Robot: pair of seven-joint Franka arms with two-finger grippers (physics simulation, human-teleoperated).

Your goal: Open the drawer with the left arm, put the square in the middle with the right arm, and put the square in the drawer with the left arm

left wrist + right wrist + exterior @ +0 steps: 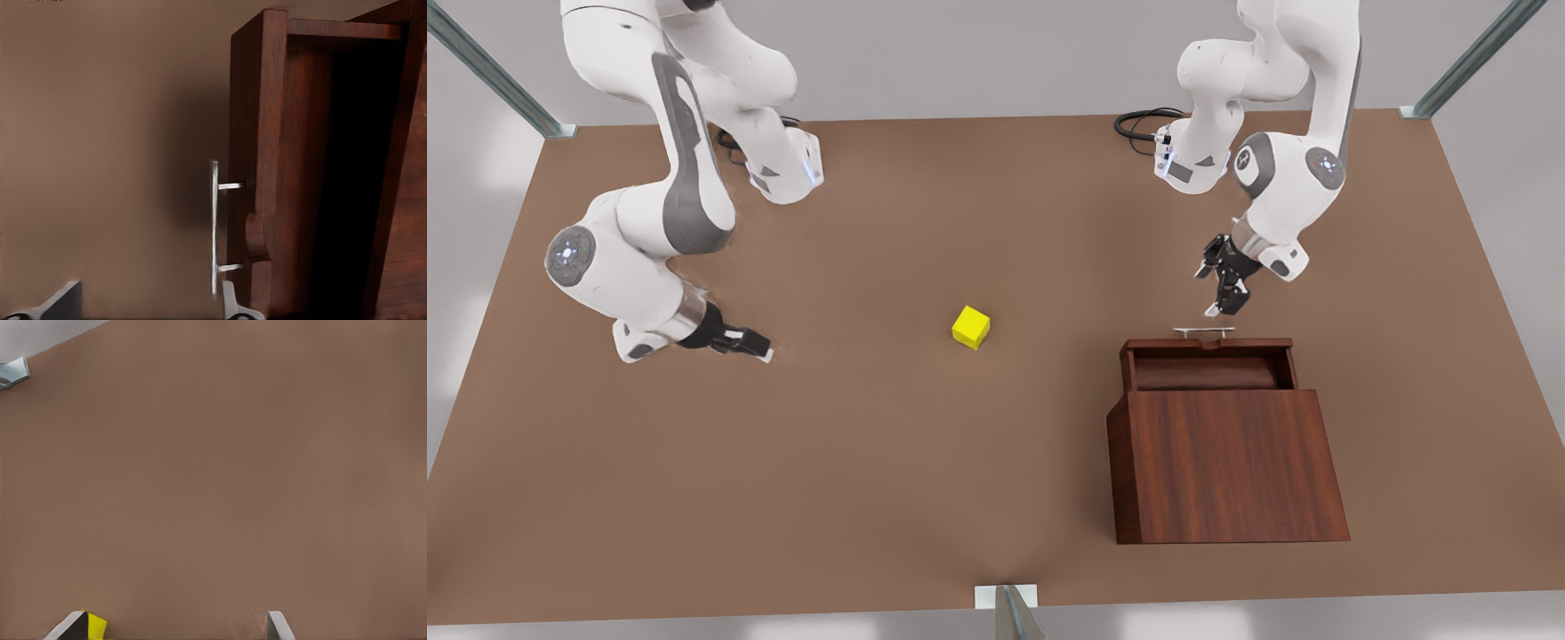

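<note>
We see no legible writing or brand anywhere. The brown tabletop lies matte under grey walls, with metal frame struts at its corners. On it, toward the edge at the front view's right, sits the dark wood-grain cabinet, its drawer pulled out toward the far edge, the silver bar handle leading. The two white arms rise from the far edge. The left gripper hangs just above and beside that handle, and in the left wrist view its fingers stand well apart with nothing between them, one tip close by the handle. The right gripper hangs above the tabletop's left part in the front view, its jaws wide and holding nothing. The square rests near the tabletop's middle, well apart from both grippers and the cabinet.
</note>
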